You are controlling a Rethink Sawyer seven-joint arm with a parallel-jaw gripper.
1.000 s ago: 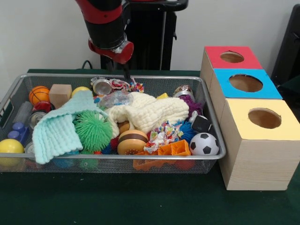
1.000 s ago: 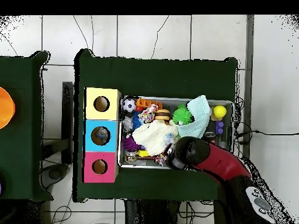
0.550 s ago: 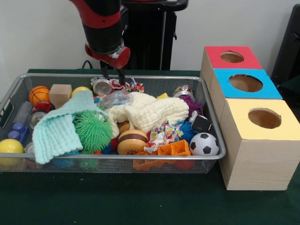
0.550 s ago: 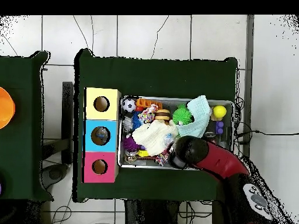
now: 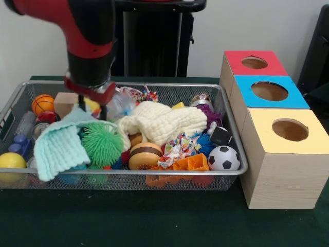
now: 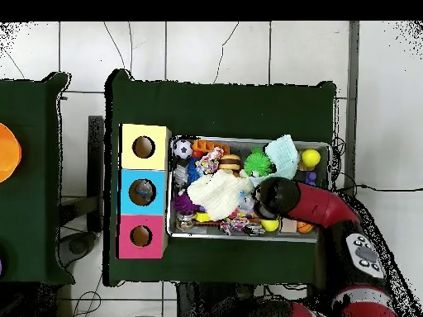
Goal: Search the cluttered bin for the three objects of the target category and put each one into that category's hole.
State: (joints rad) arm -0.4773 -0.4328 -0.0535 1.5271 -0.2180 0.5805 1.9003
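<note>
I'm searching the bin (image 5: 234, 154), my gripper (image 5: 92, 109) low over the mint cloth (image 5: 59, 146), grip state I cannot tell, target category unclear, so next I'd lift cloth to expose objects.

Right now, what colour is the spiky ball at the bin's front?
Bright green. The spiky ball shows best in the front view, beside the mint cloth.

I'm looking at a robotics lab: a dark green cloth-covered table (image 5: 154, 226) stands on a pale tiled floor (image 6: 206, 49) with loose black cables (image 6: 124, 49) trailing across it. A plain white wall (image 5: 247, 25) is behind, and a black metal pedestal (image 5: 154, 41) stands at the table's far edge.
</note>
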